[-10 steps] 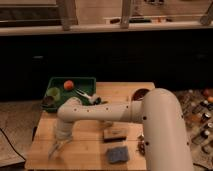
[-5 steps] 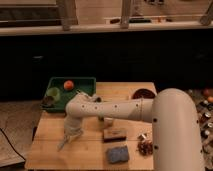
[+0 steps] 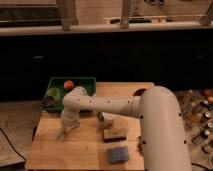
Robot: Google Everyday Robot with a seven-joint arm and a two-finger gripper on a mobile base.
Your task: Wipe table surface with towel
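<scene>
The table surface (image 3: 80,150) is a light tan wooden top in the lower middle of the camera view. My white arm reaches in from the right, bends at the left and points down. Its gripper (image 3: 64,131) is low over the left part of the table, a little in front of the green tray. The gripper is shut, and a small pale flap at its tip, the towel (image 3: 60,134), touches the wood. The wrist hides most of the towel.
A green tray (image 3: 86,80) at the back left holds an orange ball (image 3: 68,85) and a green bowl (image 3: 54,93). A brown brush (image 3: 114,134) and a blue-grey sponge (image 3: 118,154) lie right of centre. A dark bowl (image 3: 140,92) sits at the back right.
The gripper, with the towel at its tip, has slid from near the table's front left corner back and to the right, toward the tray.
</scene>
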